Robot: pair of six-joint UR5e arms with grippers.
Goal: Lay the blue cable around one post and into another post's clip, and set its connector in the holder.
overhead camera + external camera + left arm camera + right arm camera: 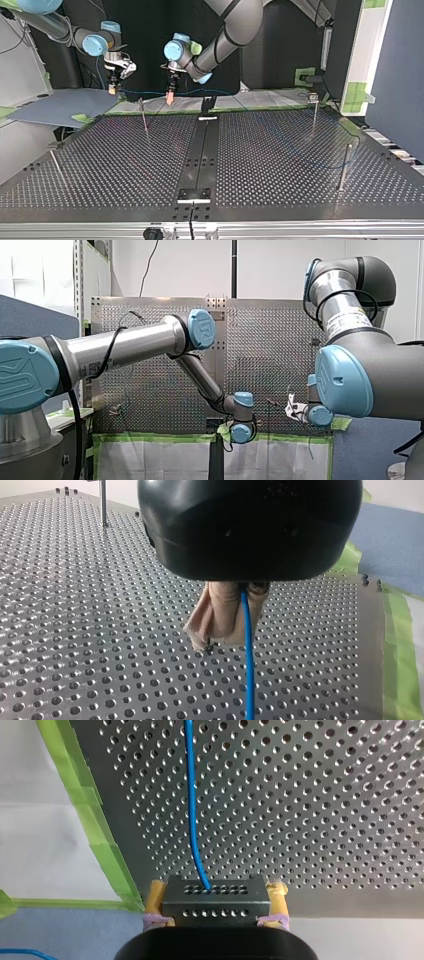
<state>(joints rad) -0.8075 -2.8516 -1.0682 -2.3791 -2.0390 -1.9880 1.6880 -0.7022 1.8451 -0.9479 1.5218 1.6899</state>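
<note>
In the left wrist view my left gripper (225, 637) has its beige pads shut on the blue cable (248, 675), just above the perforated table (100, 630). My right gripper (216, 886) clamps its yellow pads on the cable's dark, hole-dotted connector (215, 906), and the blue cable (192, 795) runs ahead from it over the plate. In the top view my right gripper (113, 89) and my left gripper (170, 97) hang near the table's far edge. The blue cable (145, 93) stretches between them, above a thin post (144, 116).
More posts stand at the top view's right (314, 112), (344, 167) and near left (56, 167). A small holder block (195, 195) sits on the centre strip by the near edge, another (207, 109) at the far edge. Green tape (95, 820) lines the plate's edge.
</note>
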